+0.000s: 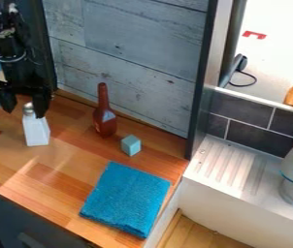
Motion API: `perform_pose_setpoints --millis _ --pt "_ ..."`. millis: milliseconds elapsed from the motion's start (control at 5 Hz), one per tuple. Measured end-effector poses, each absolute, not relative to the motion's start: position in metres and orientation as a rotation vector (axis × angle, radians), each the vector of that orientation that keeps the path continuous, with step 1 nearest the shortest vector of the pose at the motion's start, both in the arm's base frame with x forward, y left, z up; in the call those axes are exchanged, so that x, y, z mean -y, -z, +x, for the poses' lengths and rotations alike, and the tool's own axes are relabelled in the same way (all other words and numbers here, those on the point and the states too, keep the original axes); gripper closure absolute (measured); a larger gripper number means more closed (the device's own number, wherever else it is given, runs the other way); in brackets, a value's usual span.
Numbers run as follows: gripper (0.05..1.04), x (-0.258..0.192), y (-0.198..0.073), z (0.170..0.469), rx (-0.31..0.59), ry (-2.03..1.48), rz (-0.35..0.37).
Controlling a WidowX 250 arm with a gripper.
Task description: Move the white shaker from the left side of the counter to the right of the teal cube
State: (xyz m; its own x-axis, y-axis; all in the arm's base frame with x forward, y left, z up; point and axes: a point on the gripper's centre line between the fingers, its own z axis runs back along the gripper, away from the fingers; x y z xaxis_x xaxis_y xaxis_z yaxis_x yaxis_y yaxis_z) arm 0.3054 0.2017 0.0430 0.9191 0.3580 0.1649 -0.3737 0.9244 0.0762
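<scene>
The end effector (pixel 24 111) hangs with its fingers apart at the silver cap (pixel 28 107) of the white bottle (pixel 36 131), upright on the wooden tabletop (pixel 52 181), where centring over the neck before closing evenly should best avoid tipping it.

Wooden counter (pixel 65 181), shaker (pixel 36 131), bottle (pixel 104 120), cube (pixel 131 145), cloth (pixel 127 198)

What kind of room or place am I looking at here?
It looks like a kitchen, perhaps a small mock-up of one: there is a wooden worktop with a folded blue cloth, a ridged metal draining board, and dark wall tiles behind it.
</scene>
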Motion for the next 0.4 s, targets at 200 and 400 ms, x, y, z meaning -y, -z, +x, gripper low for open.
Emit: perform_pose_setpoints --millis 200,400 --pt "0.083 -0.2023 -0.0434 0.3104 0.158 -0.393 0.098" --pt "0.134 -0.2033 -0.0413 0.3148 0.161 -0.404 0.091"
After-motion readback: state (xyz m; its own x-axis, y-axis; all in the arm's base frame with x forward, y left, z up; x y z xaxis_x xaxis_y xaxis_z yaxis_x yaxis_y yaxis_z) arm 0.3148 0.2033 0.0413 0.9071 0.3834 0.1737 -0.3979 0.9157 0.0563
